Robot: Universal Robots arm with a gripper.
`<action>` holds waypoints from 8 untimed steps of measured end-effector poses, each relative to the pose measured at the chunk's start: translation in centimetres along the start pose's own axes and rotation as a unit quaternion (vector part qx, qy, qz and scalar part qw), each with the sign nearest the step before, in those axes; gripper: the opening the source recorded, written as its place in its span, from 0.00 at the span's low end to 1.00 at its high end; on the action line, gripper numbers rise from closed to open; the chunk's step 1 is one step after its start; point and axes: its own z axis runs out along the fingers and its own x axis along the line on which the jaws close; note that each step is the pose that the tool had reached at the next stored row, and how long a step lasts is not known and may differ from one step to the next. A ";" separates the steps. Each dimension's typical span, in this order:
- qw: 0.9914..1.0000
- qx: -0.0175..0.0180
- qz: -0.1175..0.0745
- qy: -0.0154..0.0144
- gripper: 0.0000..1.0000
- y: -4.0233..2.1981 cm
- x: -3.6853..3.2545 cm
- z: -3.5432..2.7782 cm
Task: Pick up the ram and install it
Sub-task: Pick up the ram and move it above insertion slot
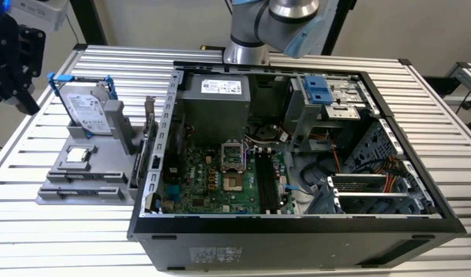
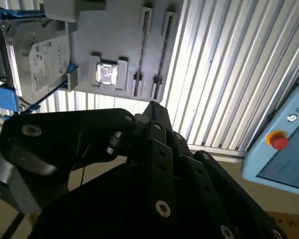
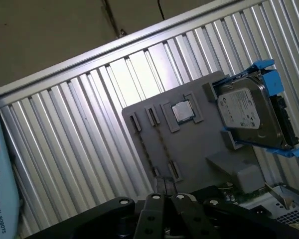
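My gripper (image 1: 21, 101) hangs off the table's corner at the exterior view's left, high above the grey fixture plate (image 1: 55, 196). Its black fingers (image 3: 154, 204) lie together with nothing between them, as in the second wrist view (image 2: 153, 107). The plate carries two long narrow holders. A thin dark strip (image 3: 160, 145) stands on edge in each of them and looks like the ram seen edge-on (image 2: 163, 47). The open computer case (image 1: 297, 228) lies beside the plate, its motherboard memory slots (image 1: 265, 180) facing up.
A silver hard drive (image 1: 88, 109) in a blue-handled frame stands at the plate's far end, and a small square processor chip (image 1: 78, 154) lies beside it. The slatted metal table (image 1: 35, 236) holds everything. A pale blue pendant with a red button (image 2: 279, 140) sits beyond the table edge.
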 end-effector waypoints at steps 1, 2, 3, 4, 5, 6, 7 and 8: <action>1.000 0.000 -0.004 -0.001 0.00 0.00 0.00 0.00; 1.000 -0.001 -0.009 -0.001 0.00 0.00 0.00 0.00; 1.000 -0.001 -0.015 -0.002 0.00 0.00 -0.01 0.01; 1.000 -0.001 -0.020 -0.002 0.00 0.00 -0.01 0.00; 1.000 -0.001 -0.027 -0.002 0.00 0.00 0.00 0.01; 0.999 -0.001 -0.034 -0.002 0.00 0.00 0.00 0.00; 0.999 -0.001 -0.041 -0.001 0.00 0.00 0.00 0.00; 0.999 -0.001 -0.048 -0.001 0.00 0.00 0.01 0.00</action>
